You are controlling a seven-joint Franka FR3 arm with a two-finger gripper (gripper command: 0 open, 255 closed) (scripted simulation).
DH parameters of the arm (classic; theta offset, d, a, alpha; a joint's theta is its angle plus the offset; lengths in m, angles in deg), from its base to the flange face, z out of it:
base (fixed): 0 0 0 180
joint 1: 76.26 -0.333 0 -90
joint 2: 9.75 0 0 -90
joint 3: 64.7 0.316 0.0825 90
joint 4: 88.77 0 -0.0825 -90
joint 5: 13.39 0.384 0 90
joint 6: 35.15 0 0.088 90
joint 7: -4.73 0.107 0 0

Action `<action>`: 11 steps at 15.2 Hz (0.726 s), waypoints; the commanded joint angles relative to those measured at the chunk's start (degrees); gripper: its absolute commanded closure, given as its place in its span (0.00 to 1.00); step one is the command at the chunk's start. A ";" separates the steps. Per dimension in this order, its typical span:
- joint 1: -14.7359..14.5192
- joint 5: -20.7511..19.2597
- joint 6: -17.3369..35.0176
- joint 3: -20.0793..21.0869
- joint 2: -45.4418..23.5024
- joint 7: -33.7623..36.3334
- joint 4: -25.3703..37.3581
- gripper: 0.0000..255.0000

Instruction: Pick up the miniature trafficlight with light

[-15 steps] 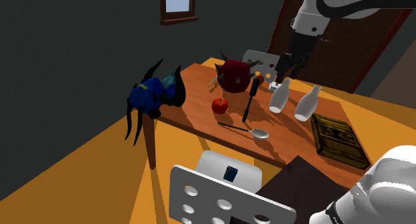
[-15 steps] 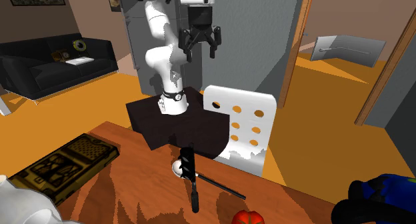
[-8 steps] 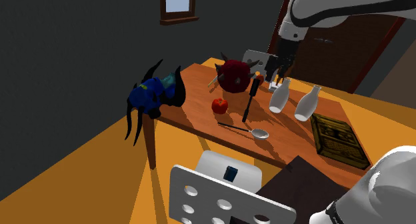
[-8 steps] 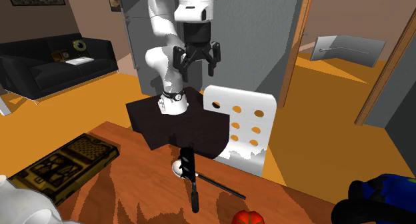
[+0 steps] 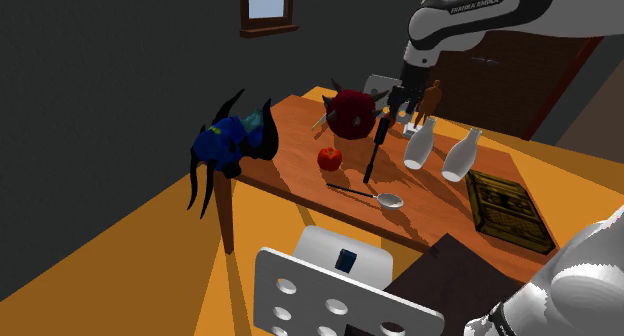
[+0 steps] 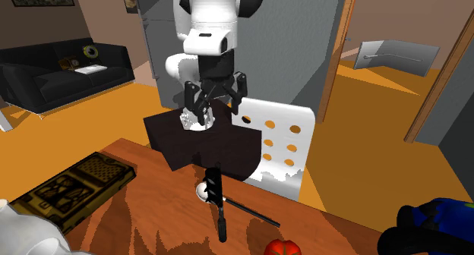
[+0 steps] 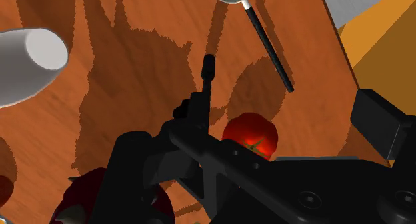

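Pincer (image 5: 404, 108) over traffic light (image 5: 374, 150): wide, empty.
Shoulder view: the black light stands upright on the table (image 5: 295, 149), below the pincer and slightly aside. Second exterior view: pincer splayed, presumably to straddle the slim post. Wrist view: post straight ahead, red apple (image 7: 250, 137) beside it.

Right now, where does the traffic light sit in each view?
Shoulder view: the traffic light is mid-table, between the red fruit and the white bottles.
Second exterior view: it is at bottom centre, crossing the spoon at its bowl.
Wrist view: it is the thin black pole beside the red fruit.
Shared landmark: the spoon, right next to it.
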 commanded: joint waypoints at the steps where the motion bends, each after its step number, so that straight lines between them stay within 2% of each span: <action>1: 0.50 1.05 0.41 -0.64 -4.52 -1.76 3.97 0.00; 8: 4.01 5.31 -0.59 -1.81 -20.81 -7.81 20.51 0.00; 11: 4.21 5.53 0.73 -1.70 -21.67 -8.02 20.02 0.00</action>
